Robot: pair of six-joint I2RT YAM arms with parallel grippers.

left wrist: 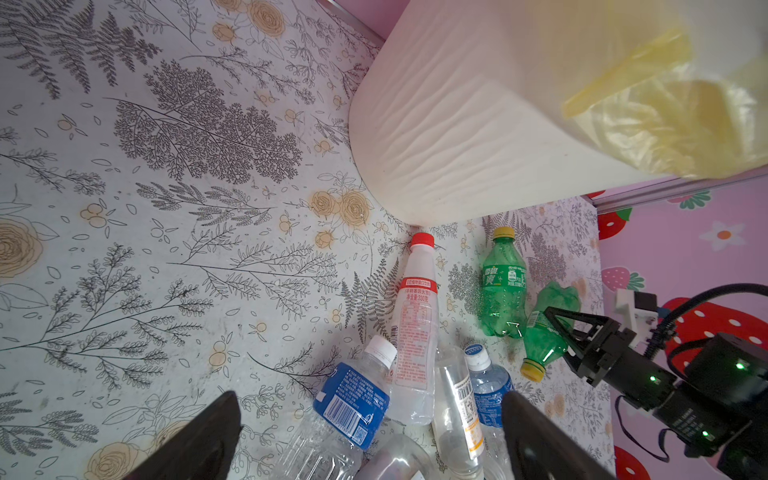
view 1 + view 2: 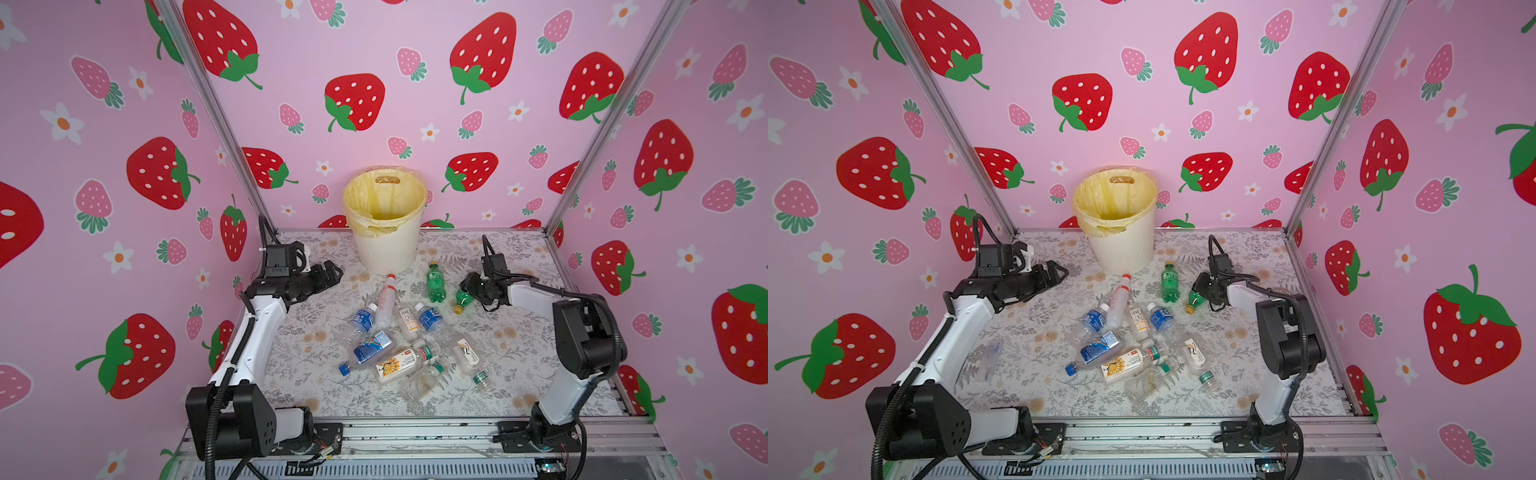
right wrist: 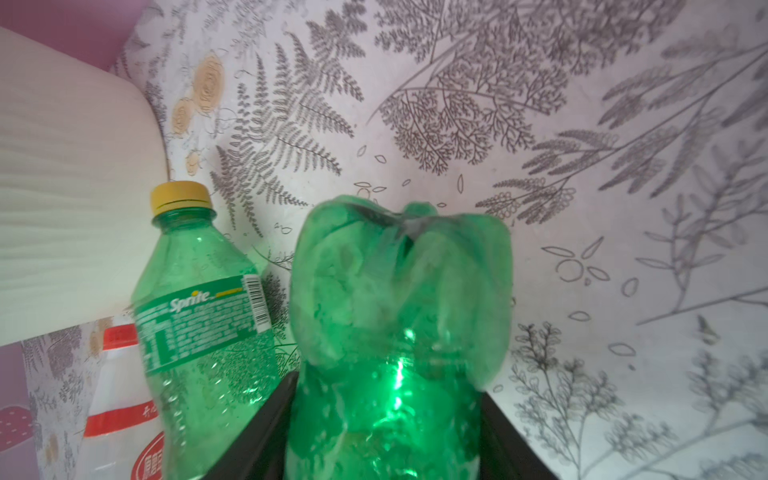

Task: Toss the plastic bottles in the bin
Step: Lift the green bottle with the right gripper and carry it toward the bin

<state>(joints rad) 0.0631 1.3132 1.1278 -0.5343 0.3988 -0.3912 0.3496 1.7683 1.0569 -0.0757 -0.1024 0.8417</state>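
Note:
The cream ribbed bin (image 2: 386, 245) (image 2: 1121, 249) with a yellow bag stands at the back middle of the table. Several plastic bottles (image 2: 399, 340) (image 2: 1133, 340) lie in a heap in front of it. One green bottle (image 2: 435, 282) (image 3: 199, 324) lies by the bin. My right gripper (image 2: 468, 290) (image 3: 390, 415) is shut on a second green bottle (image 2: 462, 300) (image 1: 544, 332) (image 3: 399, 316), low over the table, its yellow cap pointing to the front. My left gripper (image 2: 332, 272) (image 1: 370, 415) hangs open and empty, left of the bin and short of the heap.
A white bottle with a red cap (image 2: 386, 299) (image 1: 415, 324) lies between bin and heap. A clear bottle (image 2: 988, 359) rests beside the left arm. Pink strawberry walls and metal posts (image 2: 216, 112) close in three sides. A metal rail (image 2: 415, 436) runs along the front.

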